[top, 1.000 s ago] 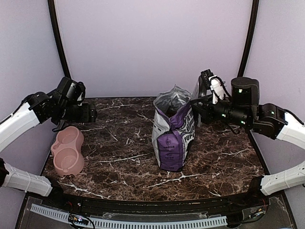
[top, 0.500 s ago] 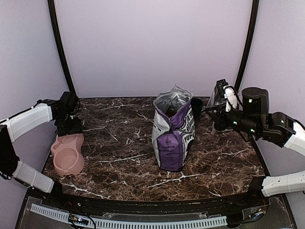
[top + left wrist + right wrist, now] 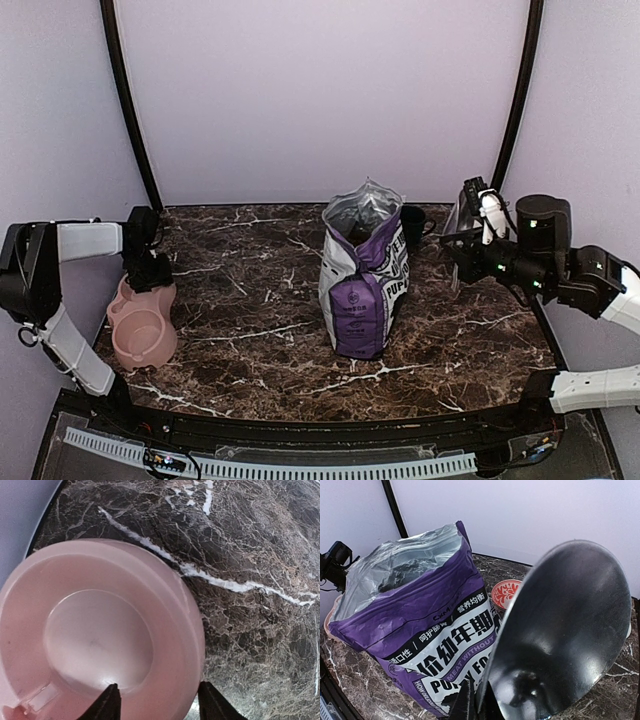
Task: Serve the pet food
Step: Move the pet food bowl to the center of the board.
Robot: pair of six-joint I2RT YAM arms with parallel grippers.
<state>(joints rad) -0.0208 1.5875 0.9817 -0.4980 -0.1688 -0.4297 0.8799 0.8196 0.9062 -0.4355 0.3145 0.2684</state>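
- The left gripper [image 3: 160,706] hangs over the pink double bowl [image 3: 143,322] at the left edge of the top view, above the compartment nearer the back wall.
- In the left wrist view its jaws are spread wide. One fingertip [image 3: 107,705] sits over the inside of the compartment and the other is outside the rim, over the marble table [image 3: 260,570]. The wall of the bowl lies between them, and I cannot tell whether either tip touches it.
- The floor of that compartment shows as smooth pink.
- The right gripper [image 3: 462,252] is at the right of the top view, raised off the table and well apart from the bag. It is clamped on the handle end of a metal scoop [image 3: 560,630].
- The scoop's hollow faces the right wrist camera and shows only shiny metal.
- The purple-and-white pet food bag [image 3: 365,280] stands upright at the middle of the table with its top open.
- The pet food [image 3: 400,575] appears only as a dark mass deep in the bag's mouth. It is too shadowed to make out single pellets.
- A dark cup [image 3: 412,226] stands just behind the bag, to its right.
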